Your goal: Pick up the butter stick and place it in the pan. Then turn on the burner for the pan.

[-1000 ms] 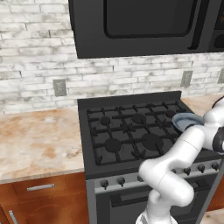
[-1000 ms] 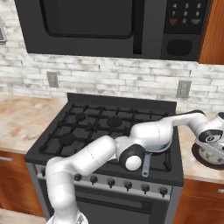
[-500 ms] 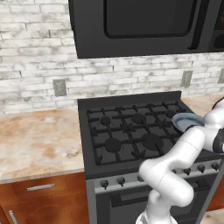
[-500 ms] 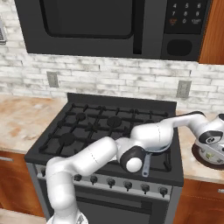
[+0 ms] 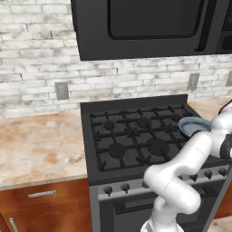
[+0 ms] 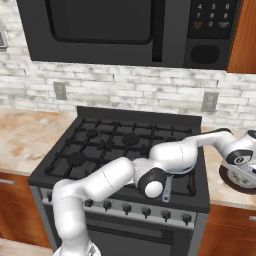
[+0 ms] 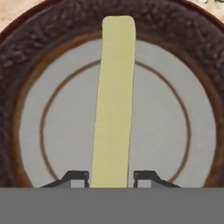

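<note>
The butter stick [image 7: 113, 100], a pale yellow bar, lies across a white plate [image 7: 175, 122] with a dark brown rim. My gripper [image 7: 111, 178] hangs right over it. Its two fingertips [image 7: 78, 177] stand just off the bar's two long sides at its near end. In the right base view the gripper [image 6: 245, 172] is down on the plate [image 6: 229, 181], on the counter right of the stove. The pan [image 5: 192, 125] sits on the stove's front right burner. My arm covers most of it in the right base view, where its grey-blue handle [image 6: 167, 189] sticks out toward the front.
The black stove [image 5: 131, 136] has a row of knobs [image 6: 146, 211] along its front. A microwave [image 5: 149, 22] hangs above it. Marble counter [image 5: 41, 145] runs to the left. My arm stretches over the stove's right front corner.
The hand has sunk very slightly onto the plate. Otherwise the arm and the things stay where they were.
</note>
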Controlling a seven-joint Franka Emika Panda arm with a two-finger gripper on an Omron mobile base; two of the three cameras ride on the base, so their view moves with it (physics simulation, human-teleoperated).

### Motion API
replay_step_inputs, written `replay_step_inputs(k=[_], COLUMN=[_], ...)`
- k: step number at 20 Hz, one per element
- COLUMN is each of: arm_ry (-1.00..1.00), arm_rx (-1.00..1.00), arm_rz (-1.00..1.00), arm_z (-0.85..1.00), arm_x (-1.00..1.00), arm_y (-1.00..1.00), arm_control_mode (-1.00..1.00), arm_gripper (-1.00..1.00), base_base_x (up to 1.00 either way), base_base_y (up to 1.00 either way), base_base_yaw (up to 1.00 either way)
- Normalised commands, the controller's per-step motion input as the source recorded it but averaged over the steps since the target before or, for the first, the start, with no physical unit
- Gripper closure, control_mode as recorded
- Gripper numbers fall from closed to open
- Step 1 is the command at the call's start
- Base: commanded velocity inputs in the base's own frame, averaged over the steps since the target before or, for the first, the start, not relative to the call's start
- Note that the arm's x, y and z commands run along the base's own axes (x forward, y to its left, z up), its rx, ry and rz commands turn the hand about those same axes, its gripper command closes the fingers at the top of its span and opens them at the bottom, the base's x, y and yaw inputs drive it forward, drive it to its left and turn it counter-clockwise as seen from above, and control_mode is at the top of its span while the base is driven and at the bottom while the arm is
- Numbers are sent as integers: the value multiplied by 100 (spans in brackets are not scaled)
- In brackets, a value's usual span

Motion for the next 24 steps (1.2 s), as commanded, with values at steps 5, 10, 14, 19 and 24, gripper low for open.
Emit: replay_step_inputs(k=[5, 10, 14, 19, 24], arm_ry=[0, -2, 0, 0, 0], arm_rx=[0, 0, 0, 0, 0], arm_rz=[0, 5, 11, 17, 15], arm_z=[0, 11, 30, 21, 10], arm_x=[0, -10, -6, -20, -16], arm_y=[0, 5, 26, 41, 31], arm_control_mode=[-100, -100, -100, -100, -100], arm_gripper=[100, 100, 100, 100, 100], base_base_x=[0, 0, 0, 0, 0], base_base_y=[0, 0, 0, 0, 0], base_base_yaw=[0, 0, 0, 0, 0])
